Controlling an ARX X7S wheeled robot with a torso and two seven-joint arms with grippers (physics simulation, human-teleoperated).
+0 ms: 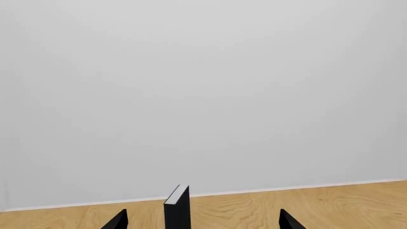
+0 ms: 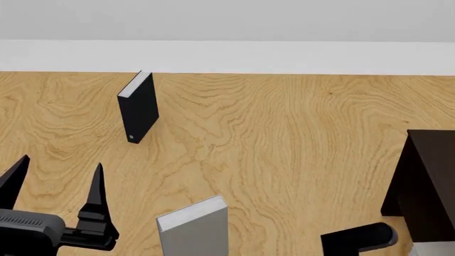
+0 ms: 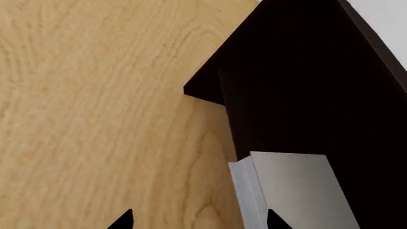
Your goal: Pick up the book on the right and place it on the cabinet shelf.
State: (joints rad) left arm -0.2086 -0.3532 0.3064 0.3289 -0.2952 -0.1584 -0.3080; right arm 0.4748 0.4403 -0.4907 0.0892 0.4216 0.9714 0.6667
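- The plain light-grey hardcover book [image 3: 292,191] with pale page edges rests against the boxy, near-black wooden cabinet [image 3: 305,81]. The right wrist view shows its cover lying over the cabinet's dark panel. Whether it stands on the tabletop or on part of the cabinet cannot be told.
- In the head view only a pale sliver of this book [image 2: 435,249] shows, just below the cabinet [image 2: 427,181], at the cabinet's near side.
- The right gripper [image 3: 198,219] is spread wide and holds nothing. One black fingertip [image 3: 273,218] shows in front of the book's cover; the other is well apart from the page edge, over bare wood.
- A dark rounded part of the right arm [image 2: 355,237] sits just beside the cabinet, on its left.
- A second light-grey book [image 2: 193,229] stands upright further left of the cabinet.
- The left gripper [image 2: 63,161] is further left still, its two pointed fingers parted and empty.
- A thin black book with a small round spine mark [image 2: 138,106] stands upright, far from the cabinet toward the table's back edge. The left wrist view shows it [image 1: 178,207] ahead of the open left gripper [image 1: 203,211].
- Everything stands on a light wood-grain tabletop [image 2: 284,133] before a pale grey wall [image 1: 190,95].
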